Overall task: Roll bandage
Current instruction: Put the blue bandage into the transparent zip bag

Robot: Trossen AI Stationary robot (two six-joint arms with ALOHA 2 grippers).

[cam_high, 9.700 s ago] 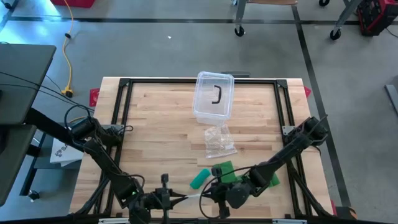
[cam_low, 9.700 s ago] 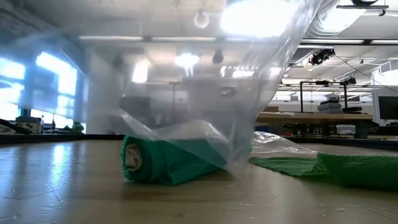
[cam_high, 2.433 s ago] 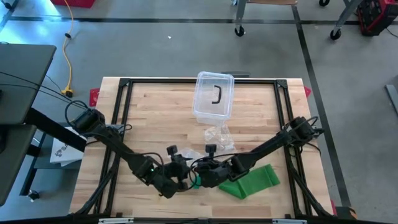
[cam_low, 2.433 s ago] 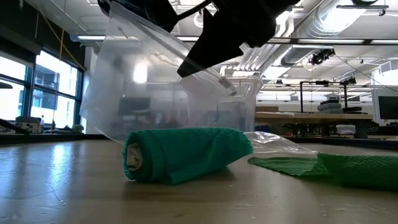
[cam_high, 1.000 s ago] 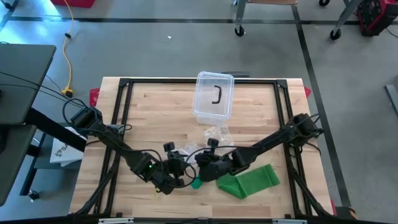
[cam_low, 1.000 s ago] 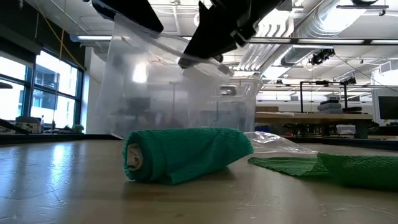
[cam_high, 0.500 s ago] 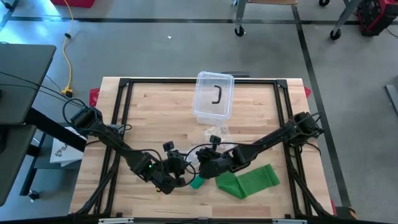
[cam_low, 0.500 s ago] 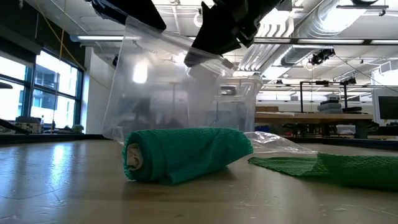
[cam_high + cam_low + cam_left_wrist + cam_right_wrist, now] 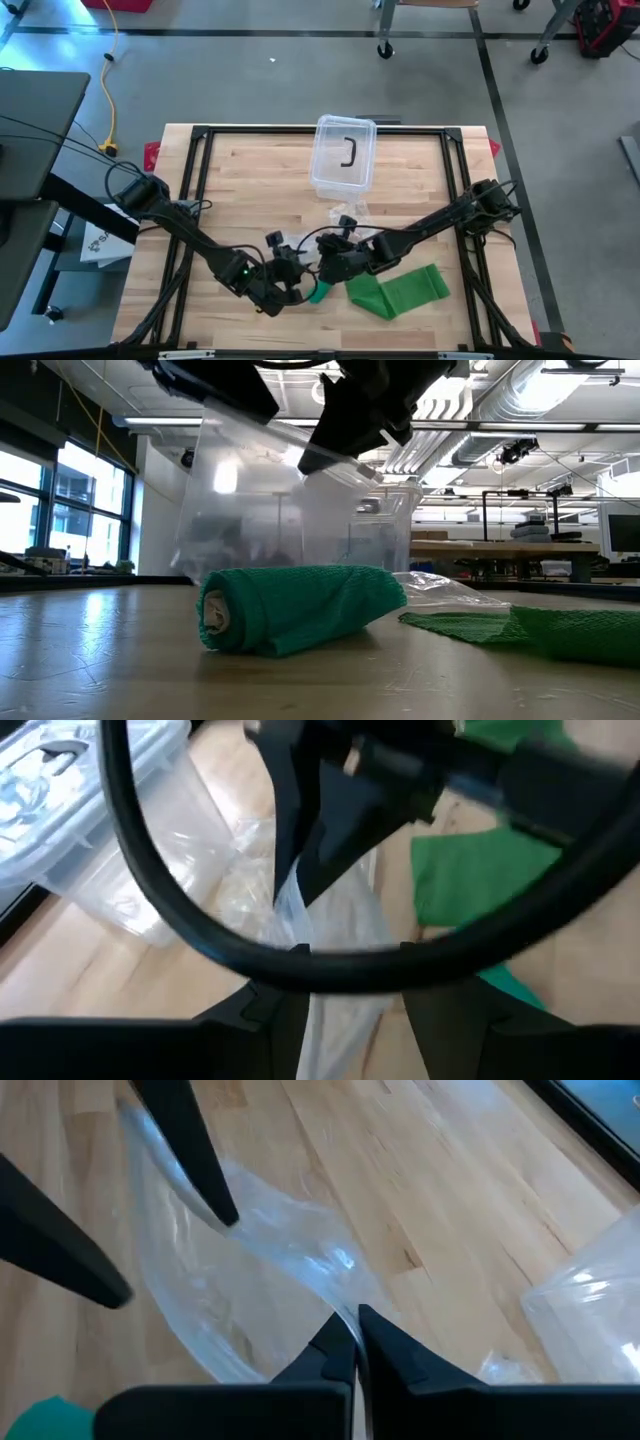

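Observation:
A green bandage roll lies on its side on the wooden table, also in the high view. A separate green cloth lies flat toward the table's right. Above the roll hangs a clear plastic bag, borne between both grippers. My right gripper is shut on the bag's rim. My left gripper is close beside it, toward the table's left, with its fingers apart at the bag's mouth. My left gripper touches the bag's rim with the tip of one finger; the other finger stands apart beside the bag. Whether a finger is inside the mouth I cannot tell. The bag hangs below it, clear of the roll. My right gripper pinches the bag's rim between its two fingertips, slanting down from the table's right. One layer or two, I cannot tell. The bag hangs slack below the fingers, above the roll, its rim stretched toward the left gripper.
A clear lidded container with a black handle on its lid stands at the table's far middle. Another crumpled clear bag lies between it and the grippers. A black frame runs around the table top.
My right gripper has rolled a little about its own axis while keeping its pinch on the rim. The hanging bag has shifted slightly toward the roll. The roll and the cloth have stayed where they were.

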